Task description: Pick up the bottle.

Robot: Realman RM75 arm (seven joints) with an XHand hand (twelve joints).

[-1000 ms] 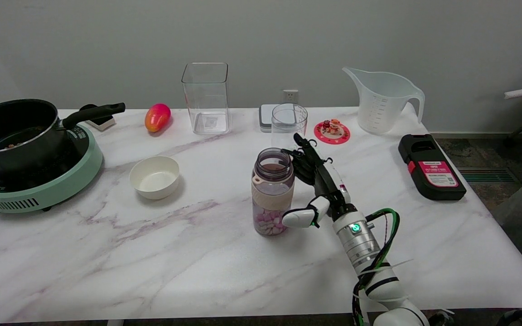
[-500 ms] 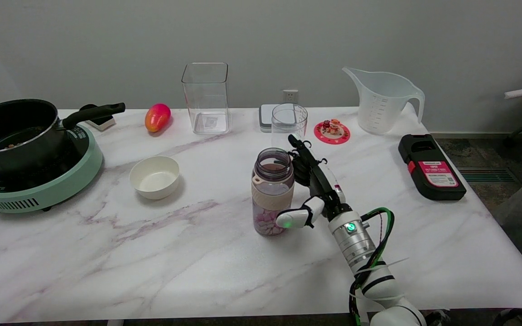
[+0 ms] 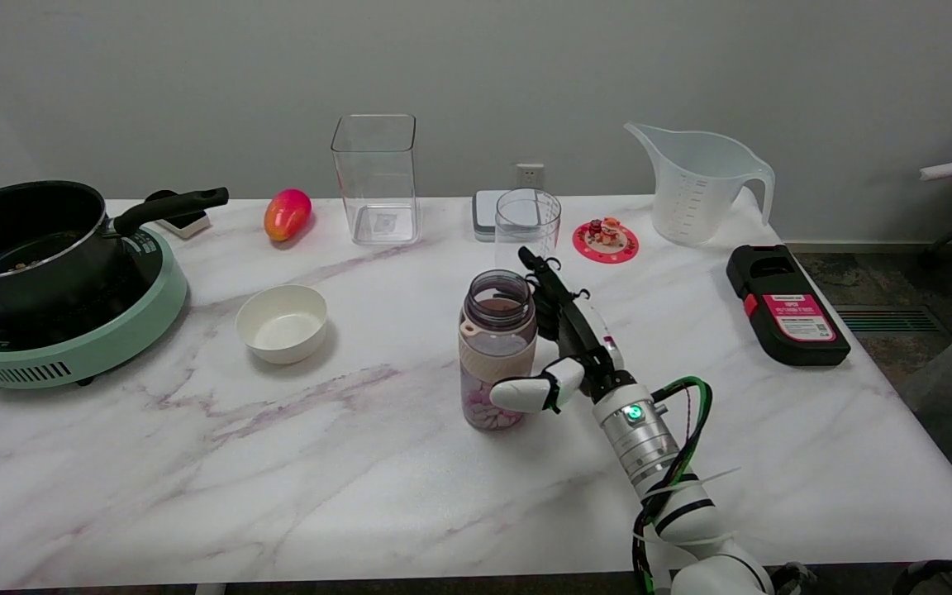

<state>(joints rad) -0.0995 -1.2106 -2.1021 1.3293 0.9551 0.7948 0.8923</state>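
The bottle [image 3: 496,349] stands upright at the table's middle: clear and lidless, with a beige band around it and pink and white pieces in its bottom. My right hand [image 3: 563,343] is right beside it on the right, fingers apart. The white thumb lies across the front of the bottle's lower part, and the black fingers stretch up behind its right side. I cannot tell whether they touch it. The bottle rests on the table.
A clear glass [image 3: 527,219] stands just behind the bottle, a white bowl [image 3: 282,322] to its left. Further off are a pot on a green cooker [image 3: 54,273], a tall clear container [image 3: 375,178], a mango [image 3: 287,213], a measuring jug [image 3: 697,182], a red coaster [image 3: 605,240] and a black box [image 3: 786,304].
My right hand has slid left toward the bottle. Its thumb now reaches across the bottle's front. The bottle has stayed in place.
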